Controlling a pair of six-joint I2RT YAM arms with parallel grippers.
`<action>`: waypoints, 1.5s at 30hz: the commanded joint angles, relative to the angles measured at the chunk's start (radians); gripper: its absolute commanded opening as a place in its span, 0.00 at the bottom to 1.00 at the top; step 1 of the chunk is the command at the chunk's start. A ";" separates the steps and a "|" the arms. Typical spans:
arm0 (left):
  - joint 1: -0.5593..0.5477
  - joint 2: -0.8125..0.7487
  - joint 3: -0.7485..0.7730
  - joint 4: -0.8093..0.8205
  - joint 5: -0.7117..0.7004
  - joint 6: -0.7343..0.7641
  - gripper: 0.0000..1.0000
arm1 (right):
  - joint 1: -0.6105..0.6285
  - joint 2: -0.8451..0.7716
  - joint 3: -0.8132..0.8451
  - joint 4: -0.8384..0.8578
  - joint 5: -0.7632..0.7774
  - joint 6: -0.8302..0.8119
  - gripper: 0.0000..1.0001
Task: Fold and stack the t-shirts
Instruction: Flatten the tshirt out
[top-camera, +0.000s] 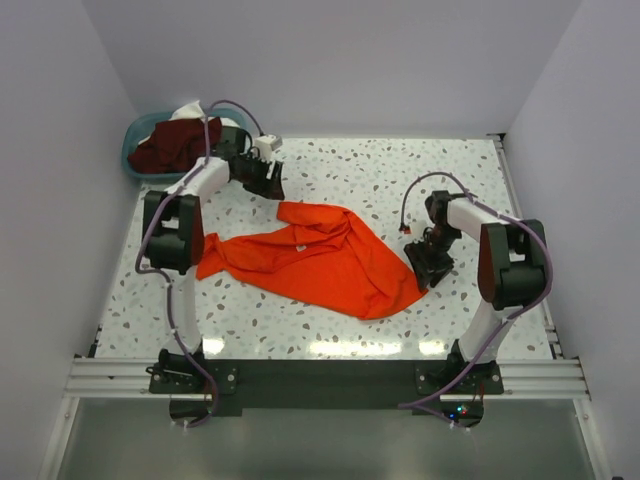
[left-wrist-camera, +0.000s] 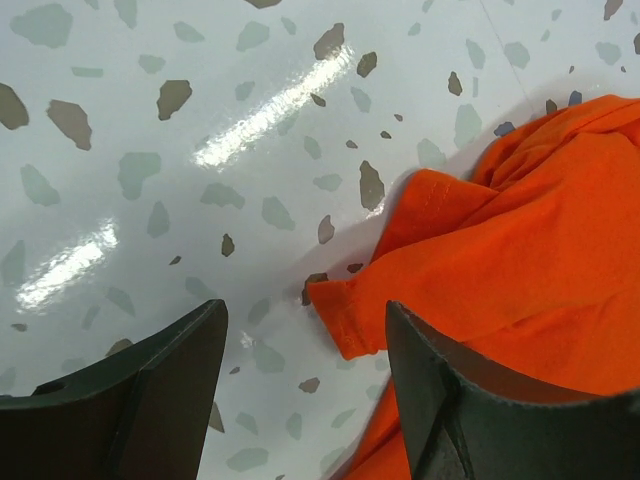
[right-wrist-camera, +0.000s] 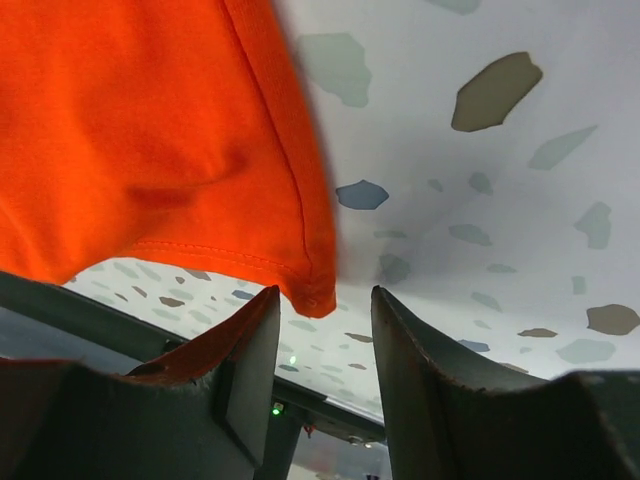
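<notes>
One orange t-shirt (top-camera: 320, 255) lies crumpled mid terrazzo table (top-camera: 400, 170). Left gripper (left-wrist-camera: 305, 320): jaws wide open over its far-left hem corner, not gripping. Right gripper (right-wrist-camera: 325, 300): jaws apart, the shirt's right corner at the fingertips, unclamped. Maroon shirts (top-camera: 172, 148) sit in the teal basket (top-camera: 130, 155).

Your left arm (top-camera: 185, 215) reaches forward, left gripper (top-camera: 270, 188) pointed down, jaws wide apart. Your right arm (top-camera: 505, 262) folds inward, right gripper (top-camera: 426, 268) low, jaws narrowly parted.

text: none readable | labels: none | numbers: none | signs: none
</notes>
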 joint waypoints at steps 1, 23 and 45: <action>-0.014 0.033 0.043 0.029 0.044 -0.056 0.69 | 0.000 0.018 -0.008 -0.005 -0.048 0.000 0.46; 0.044 0.006 0.051 0.187 0.261 -0.190 0.00 | -0.017 -0.034 0.085 0.001 0.032 -0.025 0.00; 0.119 -0.431 -0.096 0.167 0.287 0.547 0.00 | -0.064 -0.265 0.460 0.201 0.294 -0.182 0.00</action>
